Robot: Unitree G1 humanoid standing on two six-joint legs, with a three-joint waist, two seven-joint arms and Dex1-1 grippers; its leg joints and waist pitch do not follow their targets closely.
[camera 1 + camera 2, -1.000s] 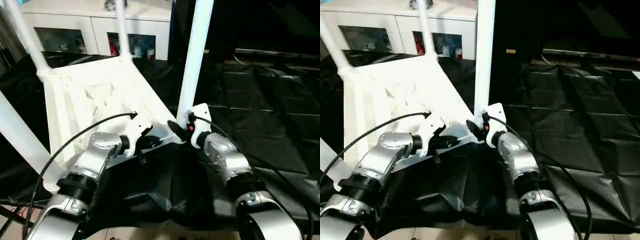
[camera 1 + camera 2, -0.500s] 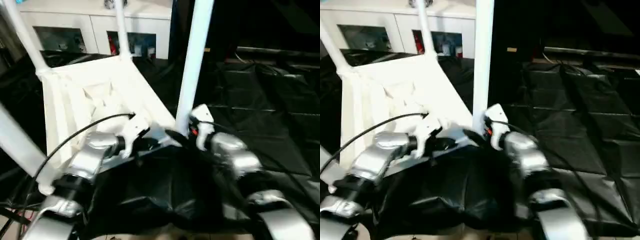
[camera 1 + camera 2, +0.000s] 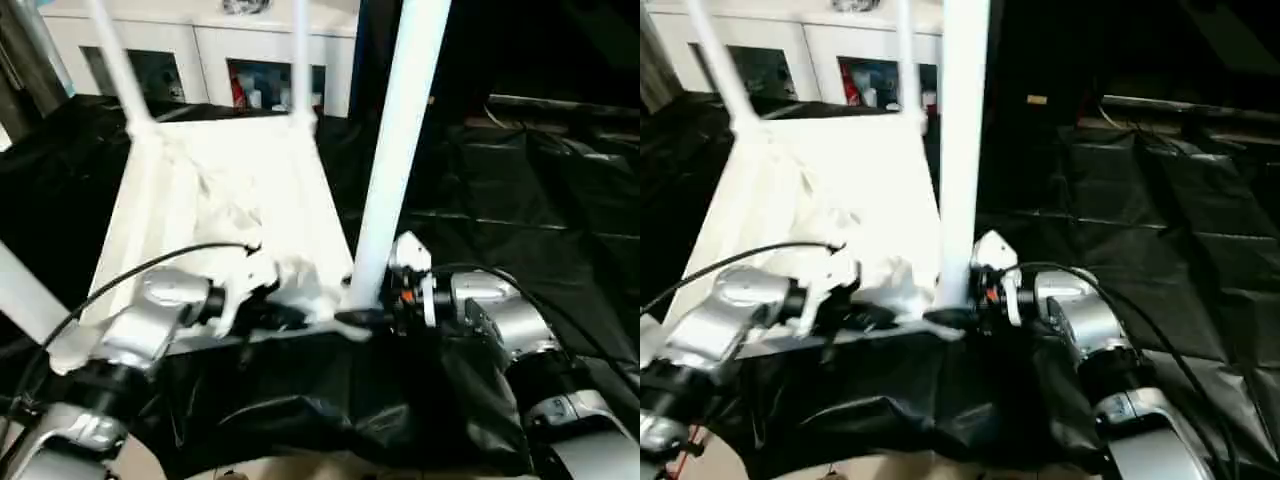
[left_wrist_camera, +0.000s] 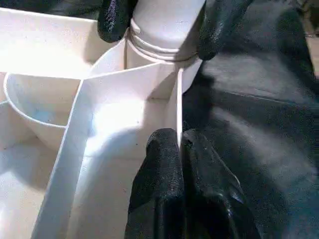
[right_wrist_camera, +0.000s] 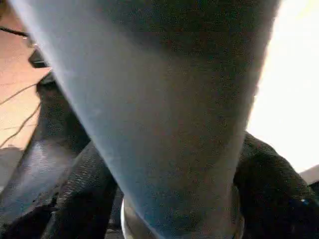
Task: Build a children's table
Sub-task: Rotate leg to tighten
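Tabletop (image 3: 215, 200) upside down on black sheeting (image 3: 520, 230), ribbed underside up, four legs standing. Left gripper (image 4: 180, 149) jaws pinched tight on thin rim wall at near corner. Right gripper (image 3: 352, 318) jaws set around base of near right leg (image 3: 400, 150), fingers (image 5: 79, 199) either side. White cabinet (image 3: 200, 60) behind.

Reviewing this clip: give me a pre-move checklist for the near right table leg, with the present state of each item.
1. Right gripper around the near right leg at its base: ok, a finger on each side.
2. Left gripper pinching the tabletop rim rib: ok, shut on it.
3. Leg standing upright in its corner socket: ok.
4. Leg fully seated: cannot tell; ridges show at the joint.
5. Two far legs in place: ok.
6. Black sheet free of the socket: ok.
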